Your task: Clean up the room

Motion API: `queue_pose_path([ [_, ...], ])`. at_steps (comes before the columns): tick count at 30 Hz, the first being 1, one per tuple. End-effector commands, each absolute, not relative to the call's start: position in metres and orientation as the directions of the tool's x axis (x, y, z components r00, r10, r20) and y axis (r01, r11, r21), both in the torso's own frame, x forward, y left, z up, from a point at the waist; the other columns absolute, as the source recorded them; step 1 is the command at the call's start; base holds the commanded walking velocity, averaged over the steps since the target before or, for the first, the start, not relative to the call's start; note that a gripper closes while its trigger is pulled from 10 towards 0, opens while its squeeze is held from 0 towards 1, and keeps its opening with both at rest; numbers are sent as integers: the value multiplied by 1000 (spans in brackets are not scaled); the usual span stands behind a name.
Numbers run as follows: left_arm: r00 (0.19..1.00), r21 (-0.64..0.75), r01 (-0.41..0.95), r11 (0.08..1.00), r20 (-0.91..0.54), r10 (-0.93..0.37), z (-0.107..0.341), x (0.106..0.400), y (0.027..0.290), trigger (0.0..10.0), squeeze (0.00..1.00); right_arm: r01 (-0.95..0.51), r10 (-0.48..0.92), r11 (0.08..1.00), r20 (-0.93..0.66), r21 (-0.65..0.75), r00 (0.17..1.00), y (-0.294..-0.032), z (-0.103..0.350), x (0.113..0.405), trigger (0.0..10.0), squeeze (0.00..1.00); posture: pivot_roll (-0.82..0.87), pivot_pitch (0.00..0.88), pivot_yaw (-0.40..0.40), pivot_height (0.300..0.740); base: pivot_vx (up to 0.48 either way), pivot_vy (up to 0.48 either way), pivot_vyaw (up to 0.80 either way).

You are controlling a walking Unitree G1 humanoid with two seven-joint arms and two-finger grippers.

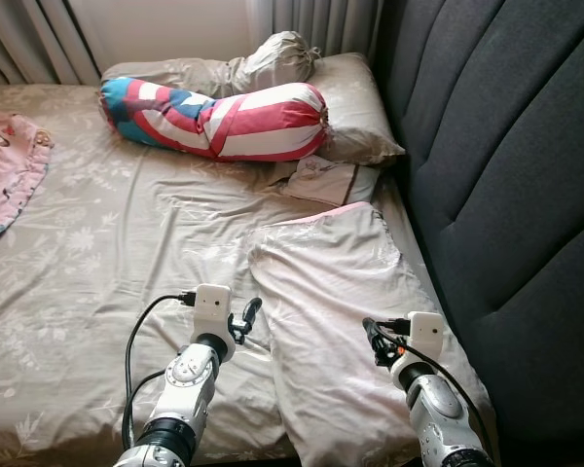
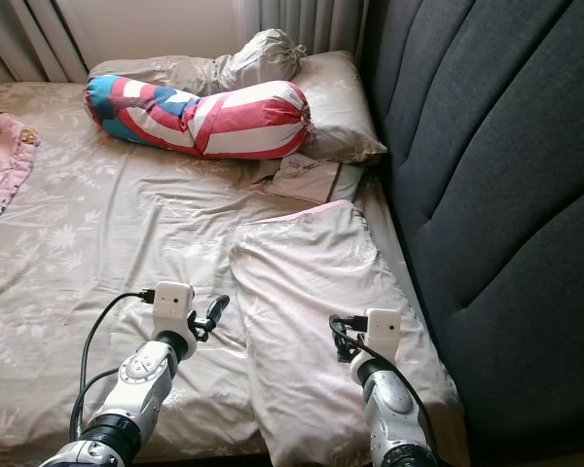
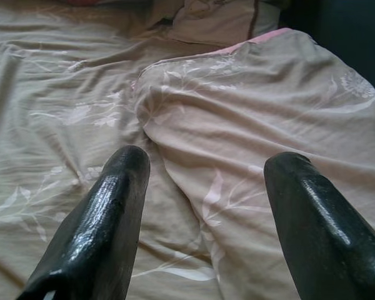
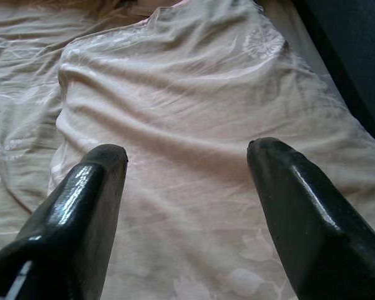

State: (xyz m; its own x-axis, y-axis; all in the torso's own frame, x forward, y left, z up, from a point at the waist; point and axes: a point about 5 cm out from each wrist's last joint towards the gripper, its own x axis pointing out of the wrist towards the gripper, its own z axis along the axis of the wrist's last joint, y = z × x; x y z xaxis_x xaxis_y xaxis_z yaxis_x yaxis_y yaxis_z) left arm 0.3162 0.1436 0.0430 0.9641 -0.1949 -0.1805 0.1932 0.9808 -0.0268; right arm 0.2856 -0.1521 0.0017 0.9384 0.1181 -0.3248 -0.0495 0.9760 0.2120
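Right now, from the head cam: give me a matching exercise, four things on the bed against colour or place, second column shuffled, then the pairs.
Things:
1. bolster
2. folded blanket
3. pink cloth
4. headboard

Descriptions:
A. dark grey, padded, along the robot's right
B. red, white and blue stripes
C. beige floral, under both open grippers
D. at the bed's far left edge

Pairs: 1-B, 2-C, 3-D, 4-A
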Motion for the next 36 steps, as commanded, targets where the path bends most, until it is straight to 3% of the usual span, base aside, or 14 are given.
queue_pose_path([
  [1,956,-41,197,979,-213,-202,36,312,142,10000,0,-50,116,978,-331,204,937,-153,0,284,10000,0,-92,72,-17,740,0,0,0],
  [31,954,-49,202,978,-215,-208,37,313,140,10000,0,-66,136,975,-341,211,930,-150,-1,284,10000,0,-92,87,-15,740,0,0,0],
  [36,954,-55,199,978,-218,-206,37,313,140,10000,0,-67,138,975,-340,211,930,-150,-1,284,10000,0,-92,89,-16,740,0,455,0],
])
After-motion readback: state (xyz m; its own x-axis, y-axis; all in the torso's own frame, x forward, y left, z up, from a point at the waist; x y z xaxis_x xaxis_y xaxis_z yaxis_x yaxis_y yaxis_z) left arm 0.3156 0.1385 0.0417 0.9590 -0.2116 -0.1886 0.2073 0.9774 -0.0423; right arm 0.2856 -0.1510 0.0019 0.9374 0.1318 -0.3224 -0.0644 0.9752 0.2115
